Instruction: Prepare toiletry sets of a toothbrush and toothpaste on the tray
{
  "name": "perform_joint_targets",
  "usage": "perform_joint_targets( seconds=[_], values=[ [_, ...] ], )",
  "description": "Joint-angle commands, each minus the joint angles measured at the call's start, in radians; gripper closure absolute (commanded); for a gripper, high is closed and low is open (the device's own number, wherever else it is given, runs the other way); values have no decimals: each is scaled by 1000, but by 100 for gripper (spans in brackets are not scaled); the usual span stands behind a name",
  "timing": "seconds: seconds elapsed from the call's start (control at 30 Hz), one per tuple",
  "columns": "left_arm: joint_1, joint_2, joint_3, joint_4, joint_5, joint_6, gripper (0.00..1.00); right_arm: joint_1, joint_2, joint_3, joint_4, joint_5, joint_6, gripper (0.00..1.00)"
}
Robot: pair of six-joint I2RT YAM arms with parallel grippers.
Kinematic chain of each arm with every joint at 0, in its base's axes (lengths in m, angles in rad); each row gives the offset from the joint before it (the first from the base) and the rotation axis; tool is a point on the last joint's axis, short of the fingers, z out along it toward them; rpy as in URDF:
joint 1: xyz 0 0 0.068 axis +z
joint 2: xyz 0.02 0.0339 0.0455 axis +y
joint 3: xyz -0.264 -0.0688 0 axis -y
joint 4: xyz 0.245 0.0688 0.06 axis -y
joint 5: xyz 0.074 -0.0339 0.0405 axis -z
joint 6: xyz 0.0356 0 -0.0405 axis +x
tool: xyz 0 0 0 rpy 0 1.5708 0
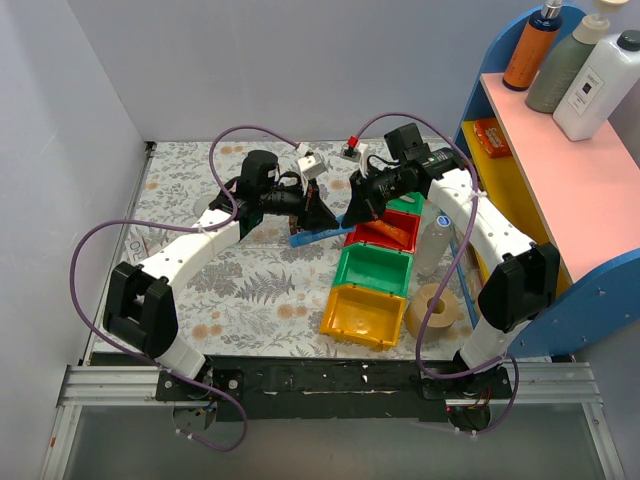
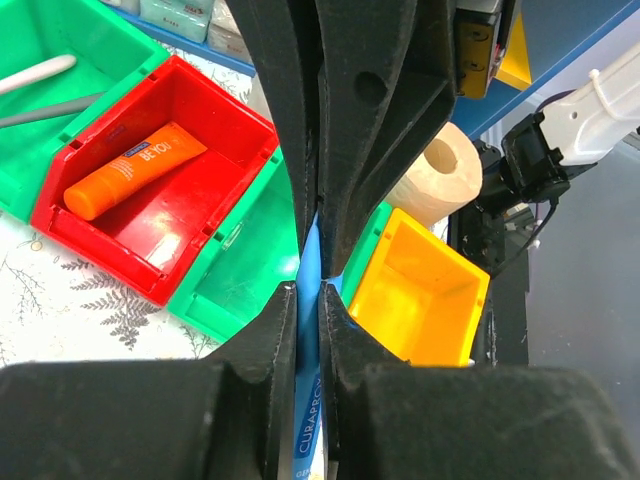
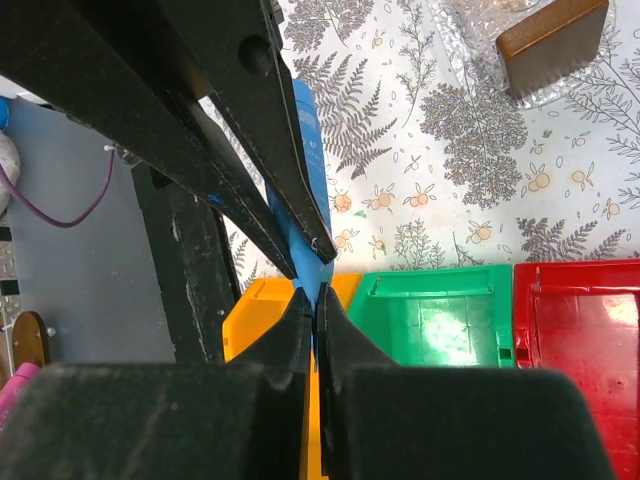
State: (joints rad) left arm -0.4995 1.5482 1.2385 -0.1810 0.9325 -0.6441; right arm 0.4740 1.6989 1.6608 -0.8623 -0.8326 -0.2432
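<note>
1. Looking down from the top external view: the left gripper and the right gripper met above the fern-printed tablecloth, just beside the red plastic bin. The slim bright-blue toothpaste tube hung slanted between them, off the table. A green plastic bin and a yellow plastic bin stood in a row nearer the bases. A roll of tan tape lay just right of the yellow one.
2. Left wrist view: left jaws were narrow, pinched flat on the toothpaste's lettered part. The right gripper's fingers clamped the same tube farther along. An orange tube lay inside the red bin.
3. Right wrist view: right jaws stood almost together, closed on one end of the toothpaste. The left gripper's fingers held it just beyond. The clear plastic tray with a dark brown end piece sat on the tablecloth at upper right, well apart from the toothpaste. Its contents could not be made out.
</note>
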Motion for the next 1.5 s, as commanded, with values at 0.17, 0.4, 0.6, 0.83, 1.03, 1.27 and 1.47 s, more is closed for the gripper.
perform_joint_targets(
  seconds=[0.17,0.4,0.6,0.83,1.03,1.27,1.47],
  values=[
    [-1,-13,-33,26,55,-6,100,8,-15,43,46,-8,1,94],
    [-1,-60,-129,227,11,-118,100,-5,-38,-1,124,81,22,62],
    [1,-94,-177,345,-70,-199,100,-58,-97,-82,246,50,67,46],
    [67,-201,-324,632,-219,-443,100,-155,-228,-378,684,-72,370,43],
    [73,-258,-413,742,-320,-604,100,-150,-295,-574,1266,-163,709,44],
    [58,-293,-482,864,-369,-732,100,-84,-279,-618,1480,-106,829,47],
    [52,-301,-511,902,-399,-762,100,-37,-225,-601,1554,-102,886,52]
  ],
)
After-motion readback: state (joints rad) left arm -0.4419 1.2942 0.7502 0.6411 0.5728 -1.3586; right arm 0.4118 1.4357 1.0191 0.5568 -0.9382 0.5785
